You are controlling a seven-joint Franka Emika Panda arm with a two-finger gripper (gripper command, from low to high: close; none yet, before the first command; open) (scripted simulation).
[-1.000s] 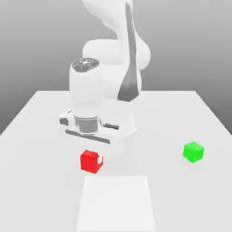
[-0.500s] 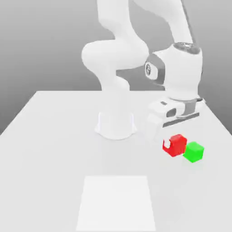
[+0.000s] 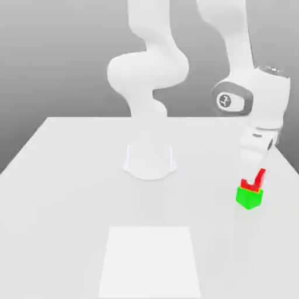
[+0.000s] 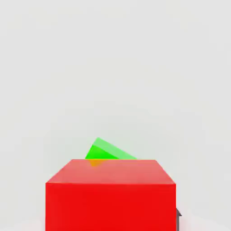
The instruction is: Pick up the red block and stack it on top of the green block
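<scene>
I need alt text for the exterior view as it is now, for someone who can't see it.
A red block sits right above a green block on a white table, at the exterior view's right, with a white robot arm reaching down to it.

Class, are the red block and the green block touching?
Cannot tell: the exterior view shows the red block directly above the green block, no gap visible, contact hidden.
</scene>
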